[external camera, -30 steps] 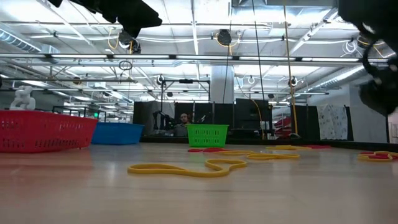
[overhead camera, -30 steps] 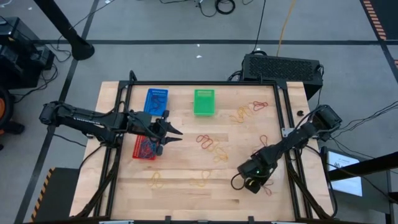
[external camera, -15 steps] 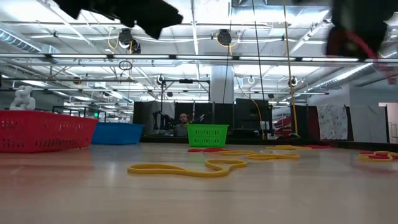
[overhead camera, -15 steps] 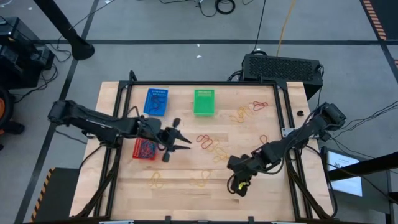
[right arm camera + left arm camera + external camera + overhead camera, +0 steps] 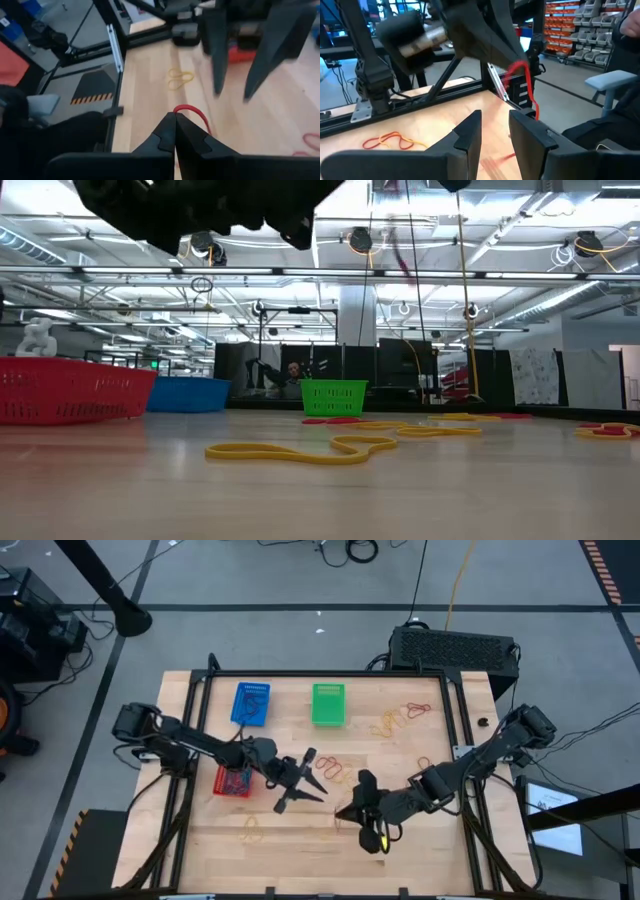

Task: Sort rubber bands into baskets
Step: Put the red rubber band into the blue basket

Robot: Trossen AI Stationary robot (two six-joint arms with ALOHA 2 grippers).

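Over the middle of the table my right gripper (image 5: 343, 813) is shut on a red rubber band (image 5: 192, 113) and points toward the table's left. Facing it from the left, my left gripper (image 5: 318, 789) stands open, and the band (image 5: 525, 85) hangs just beyond its fingertips (image 5: 495, 120). The red basket (image 5: 233, 780) sits behind the left gripper, the blue basket (image 5: 250, 703) and green basket (image 5: 327, 703) farther back. Loose rubber bands (image 5: 340, 772) lie on the wood. My right gripper pinches the red rubber band (image 5: 178, 108) between its two fingertips, coming from the table's right and slanting slightly down. The band's free loop (image 5: 529, 97) hangs slack below the fingers, lifted clear of the table.
Yellow bands (image 5: 250, 830) (image 5: 322, 830) lie near the front edge, orange and red ones (image 5: 400, 718) at the far right, more (image 5: 425, 765) by the right arm. A black box with a grille (image 5: 452, 648) stands behind the table. A black frame (image 5: 452, 710) rims the board.
My right gripper has risen from the table's near right and swung left toward the centre, rolling its wrist, lifting the red band clear. My left gripper has moved from above the red basket toward the right, dipping and levelling out, still open.
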